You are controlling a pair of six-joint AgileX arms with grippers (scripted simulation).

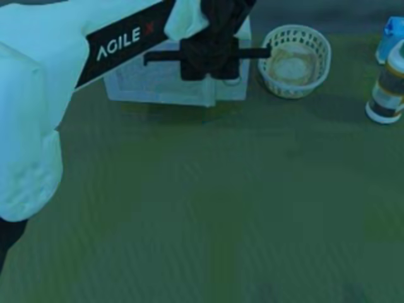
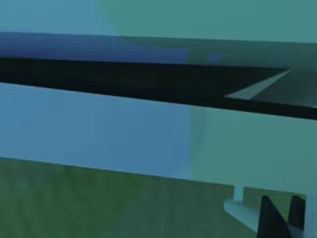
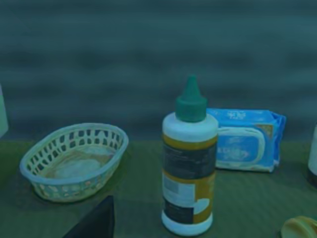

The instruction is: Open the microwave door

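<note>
The left arm [image 1: 38, 88] reaches from the left edge across the far tabletop [image 1: 208, 208]. Its claw [image 1: 211, 53] sits over the microwave [image 1: 158, 85], at the far left-centre, above the front right part. Whether this claw is released or clenched cannot be told. The microwave door [image 1: 161, 85] is slightly ajar. Just right of the microwave stands a wicker basket [image 1: 297, 60]. Farther right are a bottle [image 1: 388, 85] and a blue packet [image 1: 392, 35]. The right claw is out of sight.
</note>
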